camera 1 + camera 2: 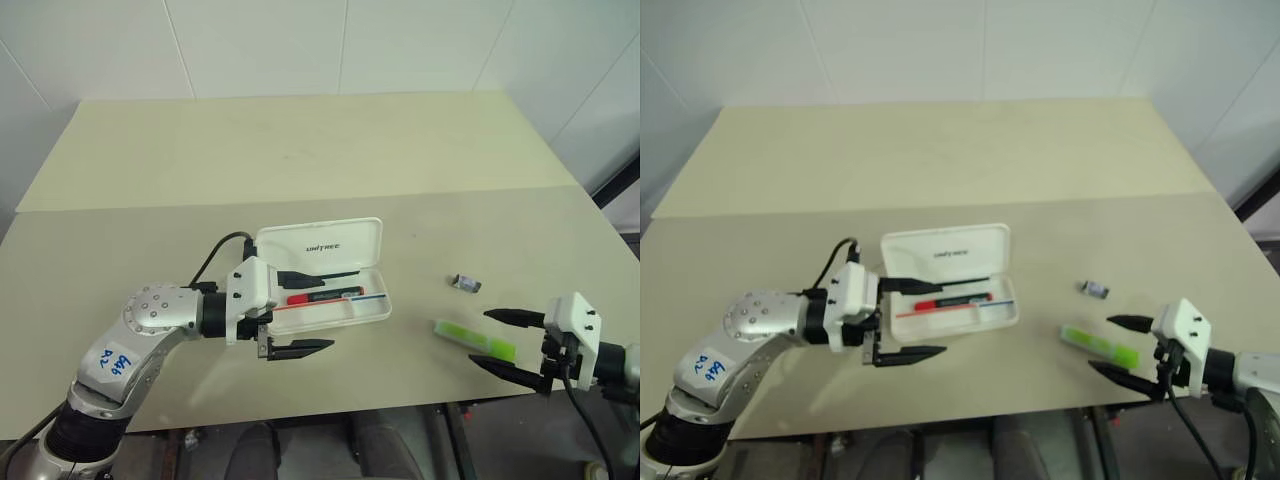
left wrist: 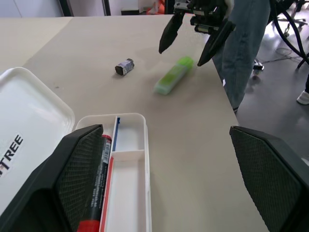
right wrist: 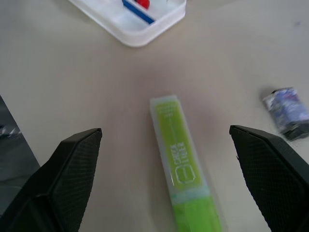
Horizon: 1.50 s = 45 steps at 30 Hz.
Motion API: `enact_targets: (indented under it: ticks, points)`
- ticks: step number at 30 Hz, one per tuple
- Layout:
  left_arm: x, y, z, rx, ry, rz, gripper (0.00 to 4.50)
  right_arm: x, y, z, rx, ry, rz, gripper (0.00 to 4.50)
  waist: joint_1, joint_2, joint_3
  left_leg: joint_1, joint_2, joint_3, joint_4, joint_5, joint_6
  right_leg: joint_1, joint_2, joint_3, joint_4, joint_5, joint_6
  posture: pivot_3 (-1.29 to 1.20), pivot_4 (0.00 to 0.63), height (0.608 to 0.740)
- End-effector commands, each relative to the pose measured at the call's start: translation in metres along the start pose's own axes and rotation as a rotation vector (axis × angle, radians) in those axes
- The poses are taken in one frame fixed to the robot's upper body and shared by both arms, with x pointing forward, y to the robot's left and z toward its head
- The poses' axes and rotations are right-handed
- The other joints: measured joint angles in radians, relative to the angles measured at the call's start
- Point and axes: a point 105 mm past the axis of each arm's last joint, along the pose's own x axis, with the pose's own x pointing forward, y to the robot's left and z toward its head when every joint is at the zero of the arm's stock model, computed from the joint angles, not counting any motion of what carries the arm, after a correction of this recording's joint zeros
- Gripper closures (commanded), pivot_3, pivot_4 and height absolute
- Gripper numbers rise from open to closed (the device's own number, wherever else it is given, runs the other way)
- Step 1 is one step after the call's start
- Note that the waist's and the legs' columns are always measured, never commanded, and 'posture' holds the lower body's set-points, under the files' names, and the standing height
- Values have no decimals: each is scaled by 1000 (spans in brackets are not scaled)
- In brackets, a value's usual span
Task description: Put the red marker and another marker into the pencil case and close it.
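On the pale worktop, the pencil case sits open with its lid flipped up toward the far side, and you can read "UNITREE" in small black print on the inside of that lid. The red marker is already lying in the tray, long axis running along the case's length, red cap toward the left, next to the thin red-and-blue line. The left gripper hangs right at the case's left end, jaws wide apart with nothing in them, one finger over the tray, the other on the near side of it. The green highlighter is lying flat off to the right of the case, well apart from it, angled so one end points back toward the case; there's print on the barrel but I can't read it. The right gripper has its jaws spread open either side of the highlighter's near end, not touching. A small grey scrap sits just beyond the highlighter.
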Motion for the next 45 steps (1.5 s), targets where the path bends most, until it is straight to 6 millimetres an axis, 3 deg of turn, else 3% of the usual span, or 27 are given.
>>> enact_targets:
  ticks: [1,9,19,25,30,37,45]
  points:
    - [-6,4,9,57,6,16,19,2,-10,-11,4,17,-1,0,0,0,0,0,0,0,0,0,0,0,0,0,0,0,0,0,150,740]
    - [-12,8,12,73,24,40,19,-2,-20,-40,50,79,6,0,0,0,0,1,0,0,0,0,0,0,0,0,3,-1,1,0,150,740]
    - [-17,15,10,98,38,81,0,12,-12,-28,-7,34,63,3422,-2,0,0,2,0,0,1,0,0,0,0,1,5,0,1,0,150,740]
    - [-25,24,2,123,69,120,0,22,-18,-10,-102,24,60,3410,-6,-1,0,4,0,0,1,0,0,0,1,2,8,0,0,0,150,740]
    - [-44,27,-11,122,112,159,0,36,-21,33,-229,-51,118,3410,-14,-1,1,9,0,2,2,1,1,1,3,7,11,0,0,0,150,740]
    - [-68,28,-19,135,154,200,0,68,-1,87,-362,-161,291,3410,-19,-4,2,10,0,3,-2,0,0,2,2,7,8,-1,-1,0,150,740]
    - [-78,17,-27,118,163,198,0,112,31,107,-448,-206,536,3410,-18,-4,2,11,0,4,-5,-3,-2,-2,2,7,18,-10,-3,0,150,740]
